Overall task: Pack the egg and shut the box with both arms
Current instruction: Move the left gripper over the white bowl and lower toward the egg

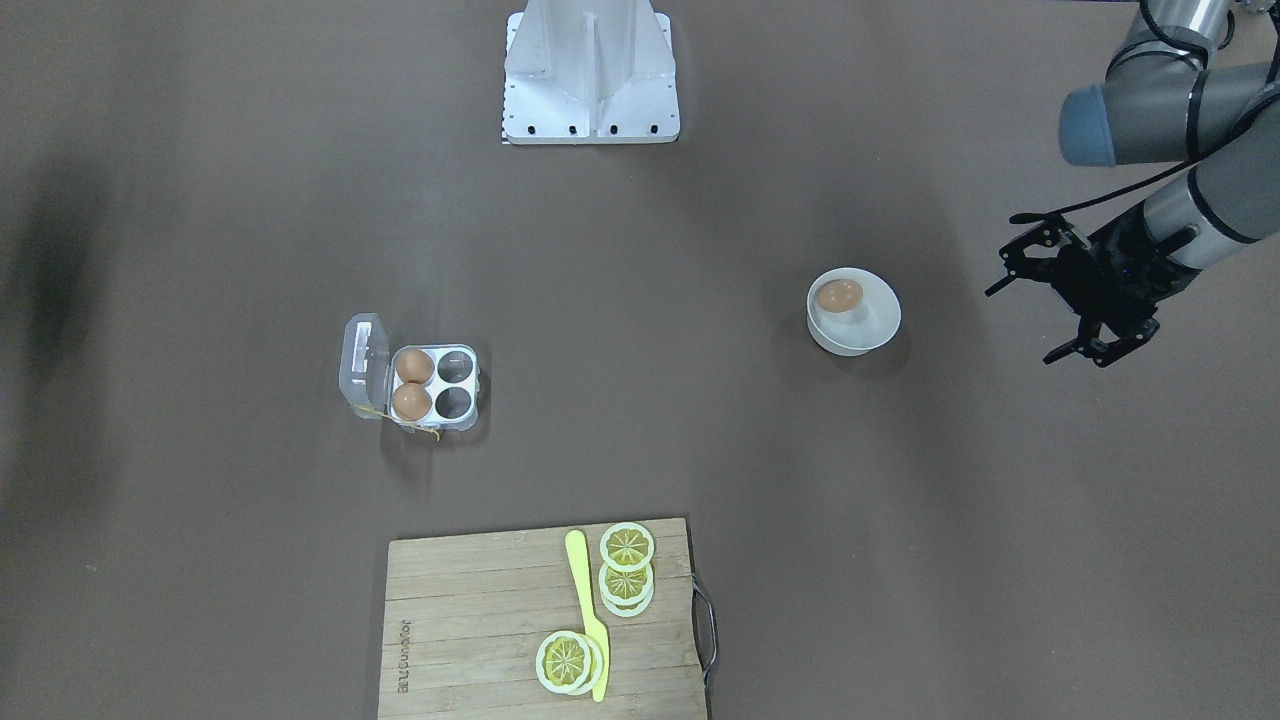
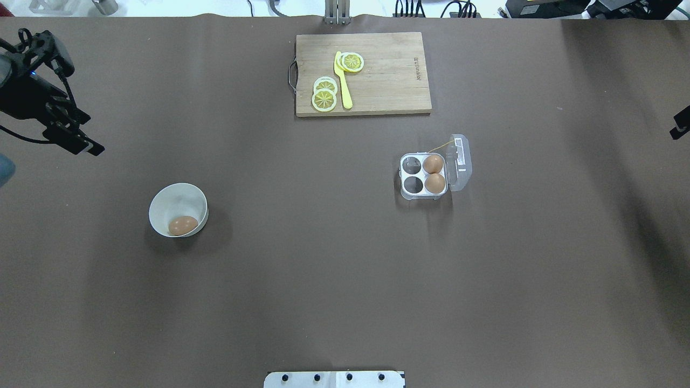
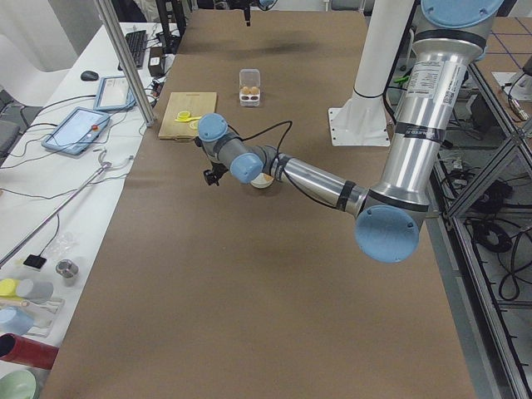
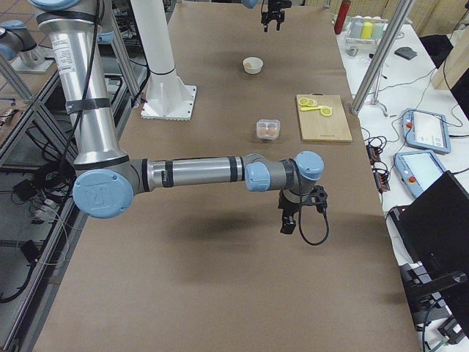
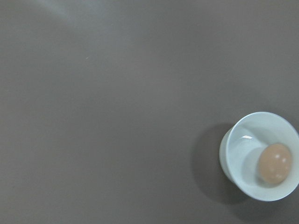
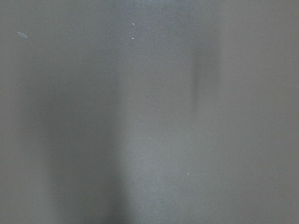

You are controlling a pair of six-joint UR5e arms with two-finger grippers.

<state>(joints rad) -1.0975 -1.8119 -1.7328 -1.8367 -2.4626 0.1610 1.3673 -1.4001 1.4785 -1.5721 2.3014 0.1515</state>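
A brown egg (image 1: 840,295) lies in a round white bowl (image 1: 872,338); it also shows in the overhead view (image 2: 183,225) and the left wrist view (image 5: 275,162). The clear egg box (image 1: 468,422) stands open, its lid (image 1: 362,365) folded back. Two eggs (image 1: 414,366) fill the cups beside the lid, and two cups (image 1: 455,369) are empty. My left gripper (image 1: 1028,320) is open and empty, above the table beside the bowl. Only a black tip of my right gripper (image 2: 680,125) shows at the overhead view's right edge, far from the box; I cannot tell its state.
A wooden cutting board (image 2: 388,70) with lemon slices (image 2: 325,94) and a yellow knife (image 2: 343,81) lies at the table's far side. The white metal stand (image 1: 590,70) sits at the robot's base. The right wrist view shows only bare brown table.
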